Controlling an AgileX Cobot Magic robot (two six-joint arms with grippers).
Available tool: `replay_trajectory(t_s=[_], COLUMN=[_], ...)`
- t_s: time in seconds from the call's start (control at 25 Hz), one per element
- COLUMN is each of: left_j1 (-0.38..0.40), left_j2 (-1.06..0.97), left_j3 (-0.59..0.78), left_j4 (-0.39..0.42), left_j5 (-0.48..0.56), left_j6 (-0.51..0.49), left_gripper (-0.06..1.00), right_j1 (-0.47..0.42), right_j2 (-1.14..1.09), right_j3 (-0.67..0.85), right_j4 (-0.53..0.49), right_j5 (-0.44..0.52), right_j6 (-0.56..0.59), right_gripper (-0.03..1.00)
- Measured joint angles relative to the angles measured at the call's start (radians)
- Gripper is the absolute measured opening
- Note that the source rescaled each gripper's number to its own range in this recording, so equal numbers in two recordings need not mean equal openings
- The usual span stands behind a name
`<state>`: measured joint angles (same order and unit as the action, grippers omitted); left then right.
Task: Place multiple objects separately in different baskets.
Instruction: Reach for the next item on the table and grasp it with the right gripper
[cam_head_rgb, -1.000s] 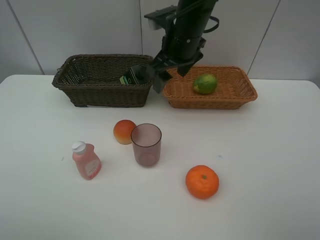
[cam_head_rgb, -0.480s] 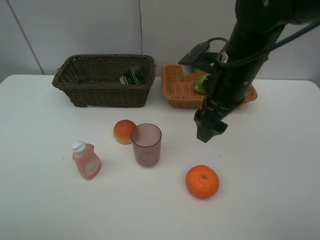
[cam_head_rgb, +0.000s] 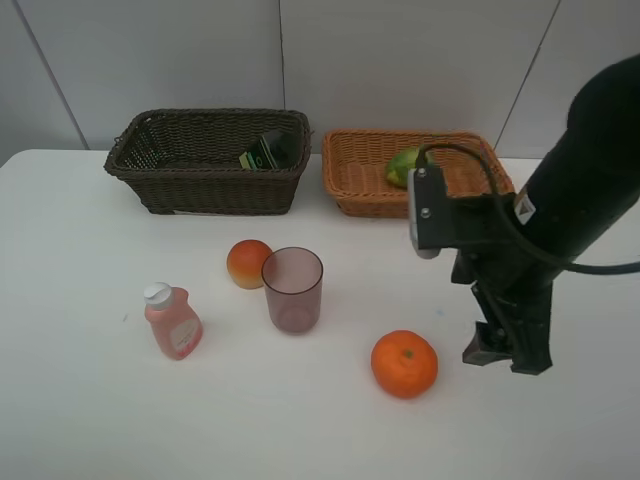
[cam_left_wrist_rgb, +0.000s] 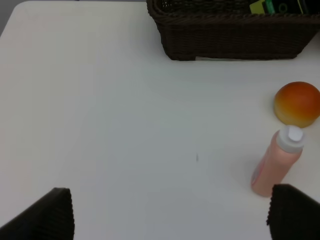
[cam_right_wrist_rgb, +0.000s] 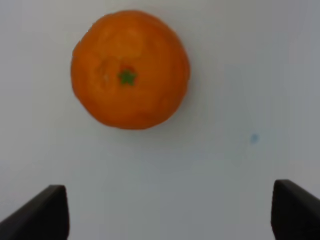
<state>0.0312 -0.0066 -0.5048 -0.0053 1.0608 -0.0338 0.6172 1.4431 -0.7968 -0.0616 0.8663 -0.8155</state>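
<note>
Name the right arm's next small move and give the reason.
Probably slide the right jaws sideways toward the orange until it sits centred between them. The jaws stand open and empty beside the orange in the exterior view, and the right wrist view shows the fruit ahead and off-centre, not yet between them.

Squeeze bottle (cam_head_rgb: 268, 152) label — blurred, unreadable

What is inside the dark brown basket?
A dark bottle with a green label shows at the right end of the dark brown basket. Its front wall covers the floor, so other contents cannot be seen.
</note>
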Motion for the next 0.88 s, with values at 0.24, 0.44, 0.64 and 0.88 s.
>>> replay_trajectory(t_s=[0.24, 0.44, 0.64, 0.88], left_j1=[0.000, 0.000, 0.000, 0.000], left_j2=[0.000, 0.000, 0.000, 0.000], left_j3=[0.000, 0.000, 0.000, 0.000], left_j4=[0.000, 0.000, 0.000, 0.000], left_j5=[0.000, 0.000, 0.000, 0.000], left_j6=[0.000, 0.000, 0.000, 0.000], left_gripper=[1.00, 1.00, 1.00, 1.00], right_j1=[0.066, 0.124, 0.126, 0.139], right_j2=[-0.003, 0.040, 0.116, 0.160], right_j3=[0.068, 0.078, 0.078, 0.078], right_j4=[-0.010, -0.006, -0.010, -0.013], right_j5=[-0.131, -0.183, -0.248, -0.308], right_j6=[-0.012, -0.012, -0.014, -0.016], right_gripper=[0.85, 0.98, 0.98, 0.99])
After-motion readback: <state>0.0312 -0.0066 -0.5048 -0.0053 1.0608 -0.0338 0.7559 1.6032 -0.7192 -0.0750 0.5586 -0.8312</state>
